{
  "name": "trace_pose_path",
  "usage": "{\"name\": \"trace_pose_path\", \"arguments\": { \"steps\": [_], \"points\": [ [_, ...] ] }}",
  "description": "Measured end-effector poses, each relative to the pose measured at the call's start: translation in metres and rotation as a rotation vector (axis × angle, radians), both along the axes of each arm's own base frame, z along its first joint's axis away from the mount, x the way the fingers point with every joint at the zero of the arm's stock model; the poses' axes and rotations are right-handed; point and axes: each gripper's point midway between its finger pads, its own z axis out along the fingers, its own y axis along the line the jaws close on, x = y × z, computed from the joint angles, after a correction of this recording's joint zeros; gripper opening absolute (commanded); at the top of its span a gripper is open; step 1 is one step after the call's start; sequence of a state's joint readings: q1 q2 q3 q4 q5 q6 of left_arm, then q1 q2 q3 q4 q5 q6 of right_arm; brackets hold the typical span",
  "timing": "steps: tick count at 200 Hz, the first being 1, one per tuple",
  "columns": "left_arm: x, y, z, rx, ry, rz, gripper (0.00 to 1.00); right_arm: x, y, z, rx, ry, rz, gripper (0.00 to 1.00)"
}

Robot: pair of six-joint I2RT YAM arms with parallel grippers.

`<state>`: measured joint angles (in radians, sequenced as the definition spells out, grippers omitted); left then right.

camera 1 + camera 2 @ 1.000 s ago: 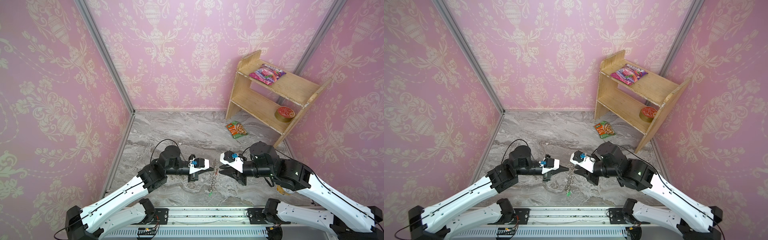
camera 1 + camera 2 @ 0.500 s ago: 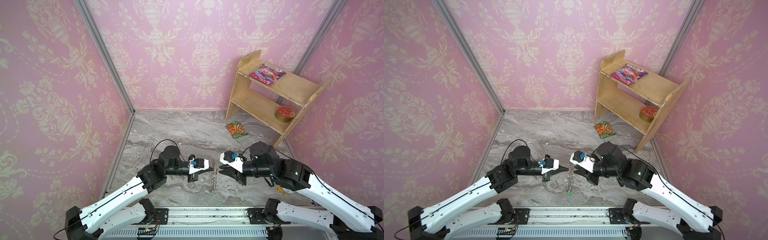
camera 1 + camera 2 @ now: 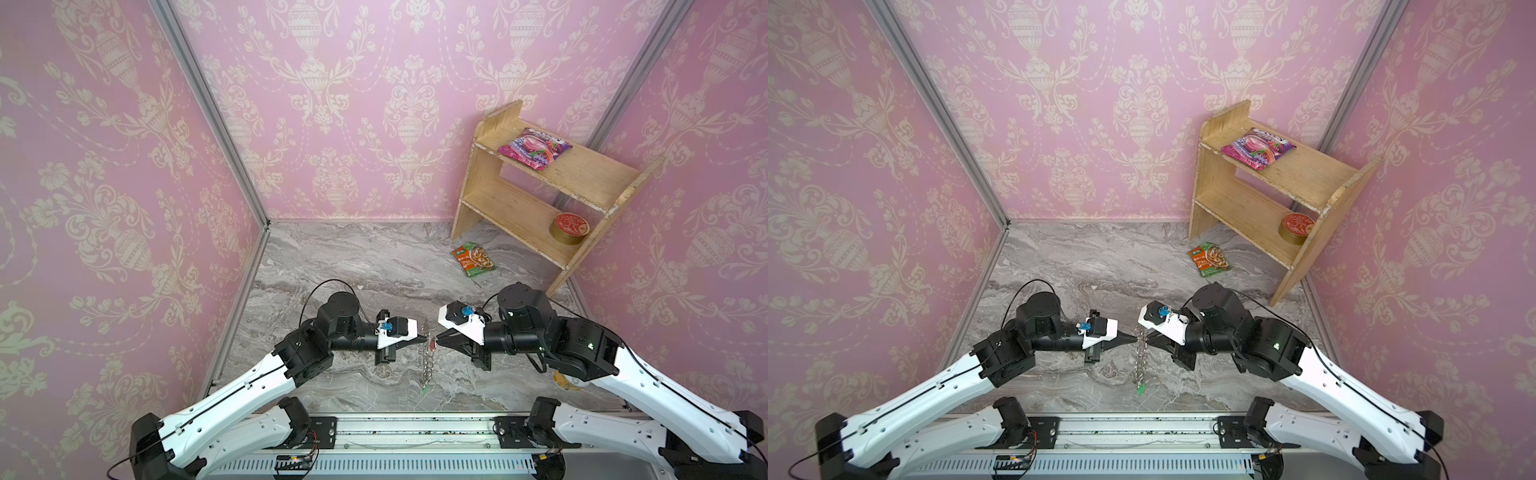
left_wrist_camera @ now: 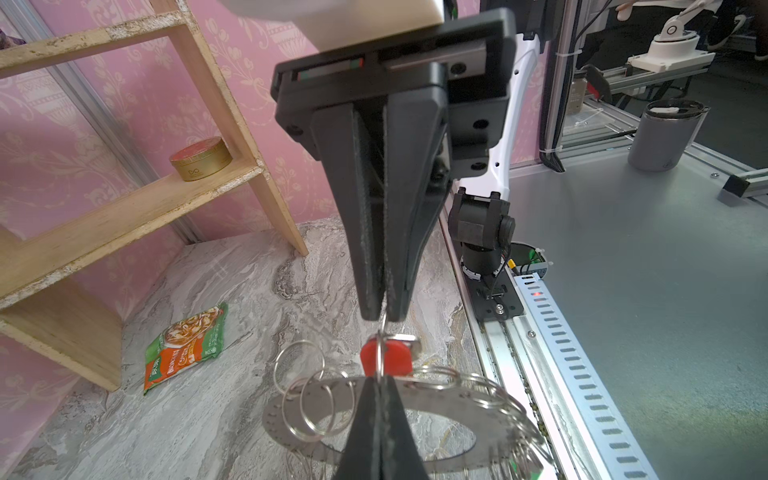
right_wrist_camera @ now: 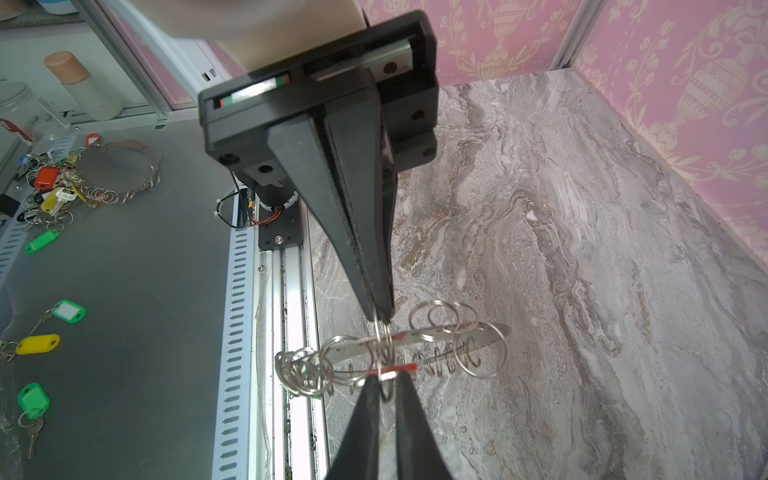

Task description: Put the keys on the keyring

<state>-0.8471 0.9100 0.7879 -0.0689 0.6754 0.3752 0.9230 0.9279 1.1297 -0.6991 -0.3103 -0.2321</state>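
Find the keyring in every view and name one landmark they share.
In a top view: keyring edge-on, a thin line between the arms, low centre.
In a top view: same spot.
Left wrist: seen flat, hole showing, beside the red tag.
Right wrist: nearly edge-on, beside the same tag.
Shared landmark: the marble tabletop under it.

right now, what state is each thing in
left gripper, shut on a loop of the keyring
right gripper, shut on the ring of the red-tag key
keyring, held up on edge
red-tag key, at the keyring's rim, threaded or not unclear
green-tag key, hanging from the keyring
tin, lid on, on lower shelf
orange-green packet, flat on the table
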Motion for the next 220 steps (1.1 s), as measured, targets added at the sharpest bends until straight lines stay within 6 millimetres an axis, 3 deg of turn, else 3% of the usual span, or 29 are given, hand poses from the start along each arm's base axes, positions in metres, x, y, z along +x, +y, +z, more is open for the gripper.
{"name": "trace_pose_path", "arguments": {
  "steps": [37, 97, 129, 220],
  "points": [
    [-0.0001, 0.0001, 0.0002, -0.001, -0.001, 0.000, 0.00, 0.0000, 0.0000, -0.0001, 0.000, 0.001, 0.000, 0.15],
    [-0.0006, 0.0007, 0.0013, -0.004, -0.003, 0.000, 0.00, -0.0001, -0.0001, -0.0010, -0.002, 0.002, 0.000, 0.11],
    [-0.0009, 0.0011, 0.0015, -0.005, -0.004, 0.001, 0.00, -0.0001, -0.0001, -0.0011, -0.003, 0.001, 0.001, 0.00],
    [-0.0006, 0.0007, 0.0008, -0.003, 0.002, 0.001, 0.00, -0.0010, 0.0005, -0.0029, -0.008, 0.008, 0.006, 0.00]
  ]
}}
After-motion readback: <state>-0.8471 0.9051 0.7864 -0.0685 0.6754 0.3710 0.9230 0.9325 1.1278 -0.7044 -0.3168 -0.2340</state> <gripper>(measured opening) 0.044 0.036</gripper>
